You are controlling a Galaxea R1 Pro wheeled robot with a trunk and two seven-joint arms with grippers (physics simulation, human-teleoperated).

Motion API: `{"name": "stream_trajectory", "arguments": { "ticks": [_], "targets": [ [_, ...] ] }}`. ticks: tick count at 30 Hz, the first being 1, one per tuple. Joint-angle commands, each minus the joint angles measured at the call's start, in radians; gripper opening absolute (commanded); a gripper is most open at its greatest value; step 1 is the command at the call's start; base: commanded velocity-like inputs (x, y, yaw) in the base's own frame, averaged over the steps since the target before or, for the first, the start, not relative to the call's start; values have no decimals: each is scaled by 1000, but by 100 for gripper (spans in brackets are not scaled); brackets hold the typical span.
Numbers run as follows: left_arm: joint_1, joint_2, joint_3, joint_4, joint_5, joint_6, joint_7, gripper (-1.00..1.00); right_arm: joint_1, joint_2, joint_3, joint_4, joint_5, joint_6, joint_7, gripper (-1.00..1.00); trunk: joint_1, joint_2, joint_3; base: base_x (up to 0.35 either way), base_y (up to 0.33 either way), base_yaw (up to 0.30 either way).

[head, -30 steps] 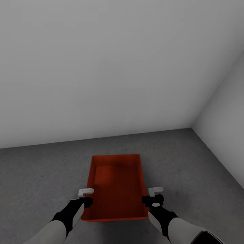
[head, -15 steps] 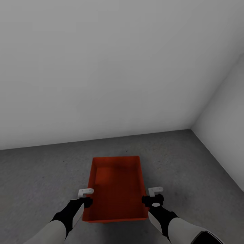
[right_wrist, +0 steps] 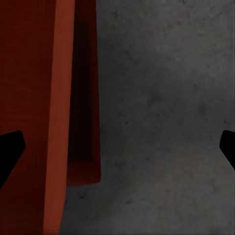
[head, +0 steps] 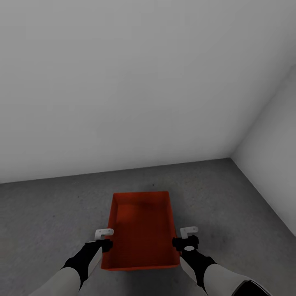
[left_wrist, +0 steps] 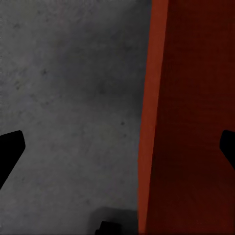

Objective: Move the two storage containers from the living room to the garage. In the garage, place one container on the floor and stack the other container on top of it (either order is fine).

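The bin (head: 142, 230) sits low over the grey garage floor (head: 230, 197), near the corner where two pale walls (head: 123, 82) meet. The left gripper (head: 103, 239) and right gripper (head: 187, 237) are at its two long sides, and both look spread wide, each with one side wall between its fingers but not squeezed. In the right wrist view a second red edge (right_wrist: 84, 98) shows lower down, so this bin may be resting on the other bin, though I cannot be sure. The step looks like the stacking. Next, the arms should lift straight up and pull away without bumping the bin.
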Motion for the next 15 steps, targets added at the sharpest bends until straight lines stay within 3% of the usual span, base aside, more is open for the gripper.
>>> {"name": "stream_trajectory", "arguments": {
  "ticks": [1,15],
  "targets": [
    [0,-1,6,-2,-4,6,0,100,-1,0,8,1,-11,-5,-3,100,-4,7,3,0,0,0],
    [0,-1,6,-2,-5,6,0,100,-1,0,8,1,-11,-3,-3,100,-58,105,46,0,0,0]
  ]
}}
